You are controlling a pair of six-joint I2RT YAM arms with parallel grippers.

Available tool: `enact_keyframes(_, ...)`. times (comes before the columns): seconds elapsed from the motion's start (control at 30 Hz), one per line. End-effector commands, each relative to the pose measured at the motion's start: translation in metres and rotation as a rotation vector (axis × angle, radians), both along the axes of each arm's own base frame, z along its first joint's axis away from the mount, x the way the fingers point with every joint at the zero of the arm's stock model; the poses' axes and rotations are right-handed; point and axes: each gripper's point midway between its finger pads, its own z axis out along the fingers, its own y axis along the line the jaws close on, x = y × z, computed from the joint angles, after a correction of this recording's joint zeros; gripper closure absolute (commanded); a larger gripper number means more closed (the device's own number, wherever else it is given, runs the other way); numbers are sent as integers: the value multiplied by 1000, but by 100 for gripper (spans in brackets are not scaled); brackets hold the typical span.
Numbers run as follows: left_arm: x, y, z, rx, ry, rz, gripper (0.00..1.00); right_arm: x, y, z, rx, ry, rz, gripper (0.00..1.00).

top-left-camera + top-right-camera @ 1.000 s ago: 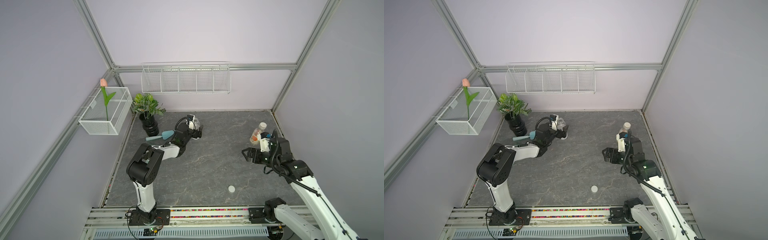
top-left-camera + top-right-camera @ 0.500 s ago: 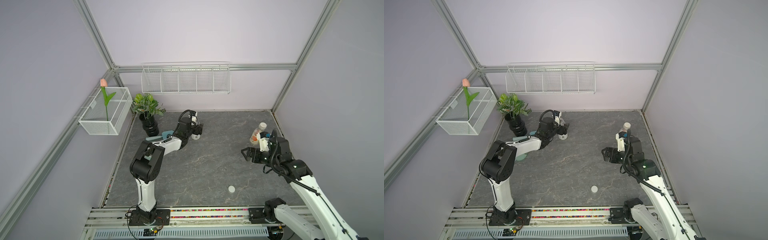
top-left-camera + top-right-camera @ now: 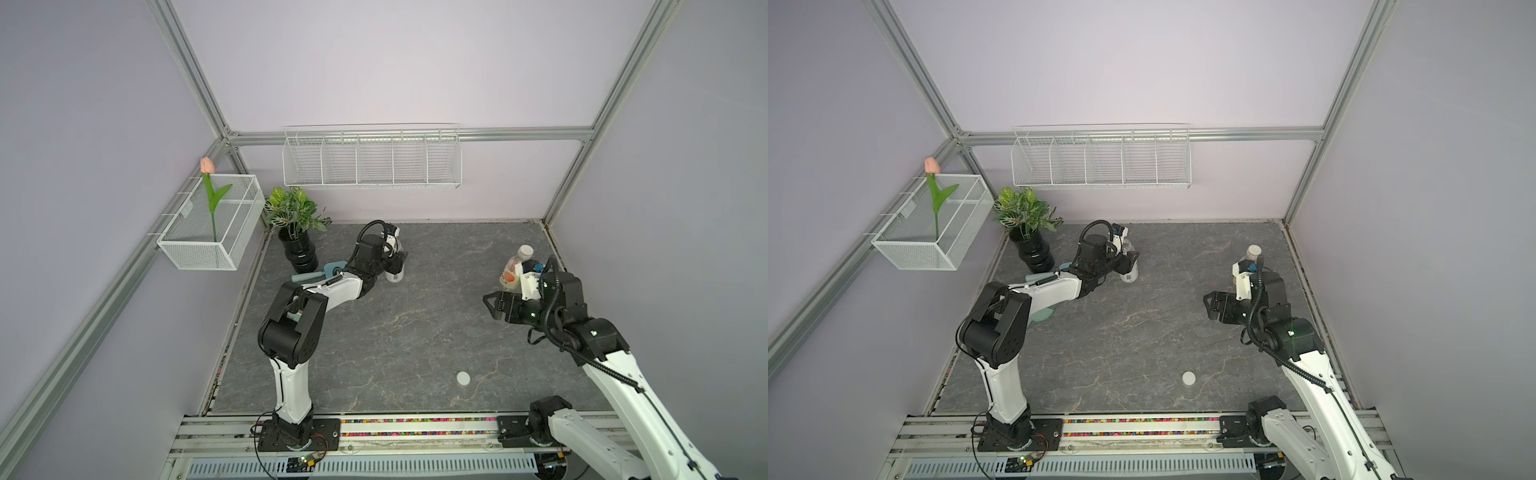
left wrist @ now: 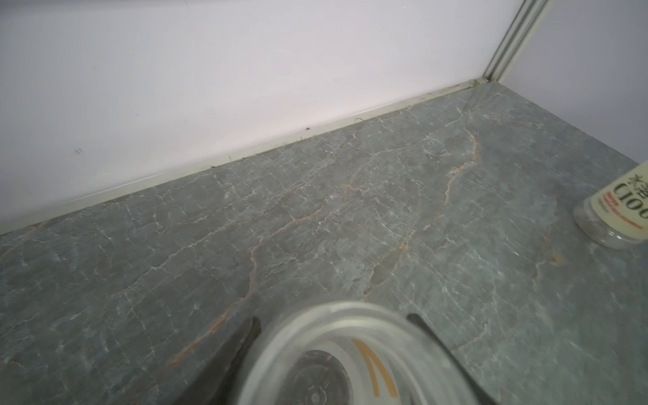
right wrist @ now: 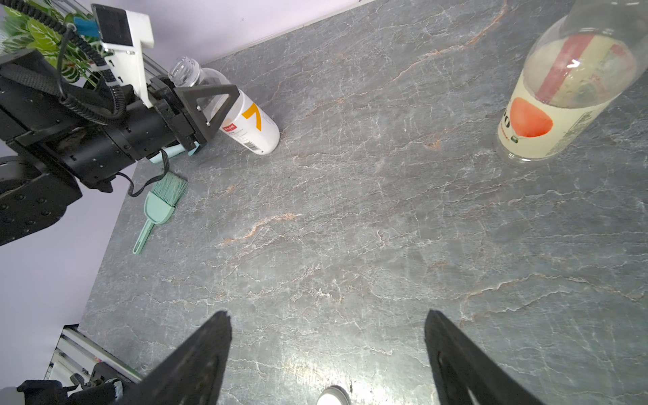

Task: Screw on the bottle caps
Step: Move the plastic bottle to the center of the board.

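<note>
The left gripper (image 3: 395, 262) is reaching to the far part of the desk (image 3: 415, 324), left of centre, where the white-labelled bottle (image 5: 254, 124) is standing. Its jaws are sitting one on each side of that bottle's upper body. The left wrist view is looking down into the open neck between the two dark fingers (image 4: 238, 347). Whether the pads are pressing the plastic or merely flanking it cannot be told. This bottle is carrying no cap.

The right gripper (image 5: 328, 315) is hanging above the desk near the right edge, jaws spread wide and holding nothing. Near it, toward the far right corner, the orange-marked bottle (image 3: 510, 274) is standing upright with a white cap (image 3: 525, 250) sitting on its neck. How firmly that cap is seated cannot be judged.

The loose cap (image 3: 462, 377) is lying flat near the front edge, right of centre, well apart from both bottles.

A teal brush (image 5: 161, 205) is lying beside the left arm, near the black vase (image 3: 300, 253) at the far left corner.
</note>
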Motion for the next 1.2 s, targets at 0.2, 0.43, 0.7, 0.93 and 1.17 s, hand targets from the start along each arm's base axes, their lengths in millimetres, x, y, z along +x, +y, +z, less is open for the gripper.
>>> enact_keyframes(0.2, -119, -26, 14, 45, -24, -256, 40, -5, 13, 6, 33, 33, 62, 11)
enact_keyframes(0.43, -183, -25, -16, 55, 11, -350, 40, -10, 15, -4, -18, 132, 96, 11)
enact_keyframes(0.7, -201, -31, -36, 87, 29, -439, 35, -21, 15, -47, -123, 358, 114, 11)
enact_keyframes(0.93, -198, -36, -25, 91, -3, -460, 22, -26, 19, -54, -134, 358, 122, 11)
enact_keyframes(1.17, -203, -37, -28, 67, -27, -480, 16, -27, 19, -56, -165, 370, 140, 11)
